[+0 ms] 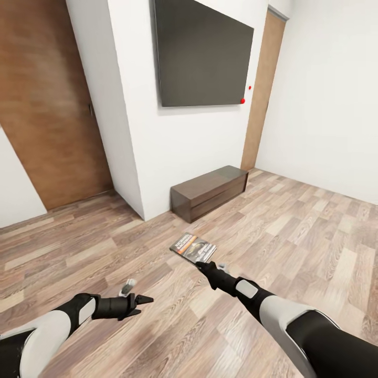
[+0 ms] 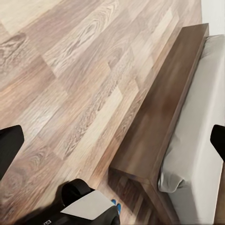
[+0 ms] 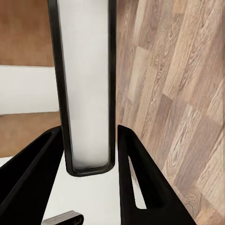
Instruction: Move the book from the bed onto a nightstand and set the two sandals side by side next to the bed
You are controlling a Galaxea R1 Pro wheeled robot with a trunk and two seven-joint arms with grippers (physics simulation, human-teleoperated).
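Note:
My right gripper (image 1: 202, 258) is shut on the book (image 1: 193, 247), a thin paperback with a dark cover and an orange band, held low over the wooden floor. In the right wrist view the book (image 3: 86, 84) shows edge-on between the two black fingers (image 3: 136, 173). My left gripper (image 1: 139, 302) hangs open and empty at the lower left. The left wrist view shows a corner of the bed (image 2: 159, 117) with its dark frame and off-white mattress, and a sliver of a blue sandal (image 2: 116, 206) behind a robot part. The nightstand is out of view.
A long low dark wooden bench (image 1: 210, 191) stands against the white wall under a large black screen (image 1: 202, 52). A wooden door (image 1: 52, 105) is at the left and another (image 1: 265, 89) at the back right. Wood floor spreads in front.

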